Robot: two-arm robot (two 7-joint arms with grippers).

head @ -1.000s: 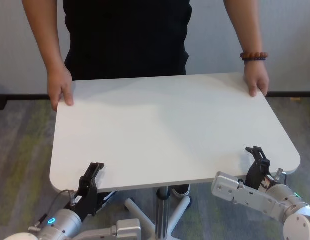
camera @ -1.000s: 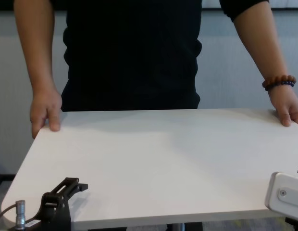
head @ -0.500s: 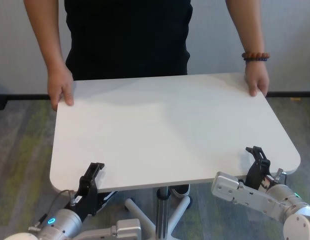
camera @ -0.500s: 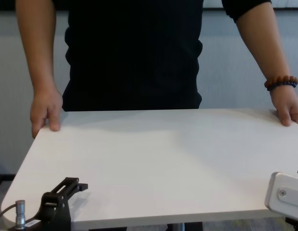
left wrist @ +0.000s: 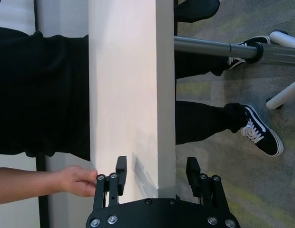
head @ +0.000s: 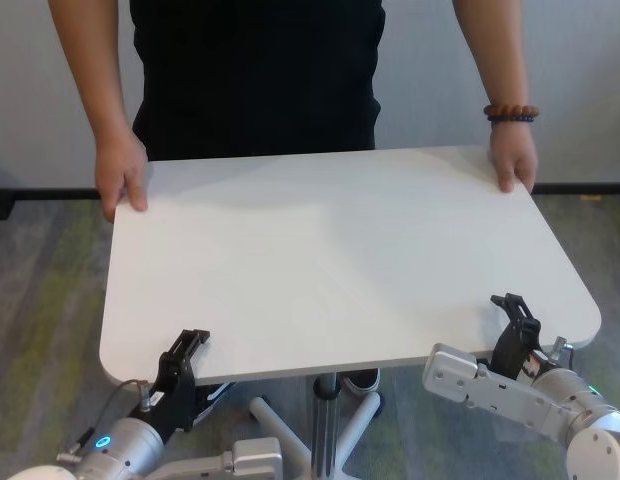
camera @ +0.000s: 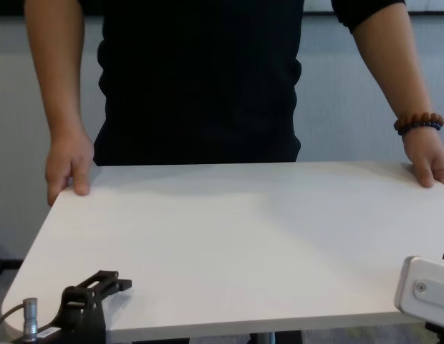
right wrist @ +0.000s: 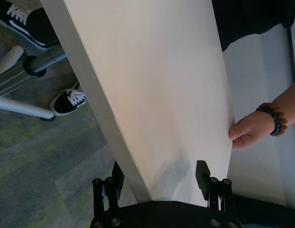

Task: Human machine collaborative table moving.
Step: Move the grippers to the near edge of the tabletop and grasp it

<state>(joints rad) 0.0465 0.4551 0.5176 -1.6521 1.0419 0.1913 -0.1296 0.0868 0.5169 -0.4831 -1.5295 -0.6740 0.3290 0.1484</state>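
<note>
The white table [head: 330,250] stands between me and the human [head: 255,70], who is in a black shirt and holds its far corners with one hand [head: 122,180] on the left and a braceleted hand [head: 514,160] on the right. My left gripper [head: 185,355] straddles the near edge at the left corner, open. In the left wrist view its fingers [left wrist: 120,172] stand on either side of the thin edge [left wrist: 165,95] with a gap below. At the near right corner my right gripper [head: 512,325] is open around the tabletop [right wrist: 162,71].
A silver centre pole [head: 326,420] and white base legs [head: 280,430] sit under the tabletop between my arms. The human's black shoes [left wrist: 259,135] rest on grey-green carpet [head: 50,300] beyond the pole. A white wall is behind the person.
The upper finger of my left gripper has dropped a little toward the tabletop. The table, the human's hands and my right gripper look unmoved.
</note>
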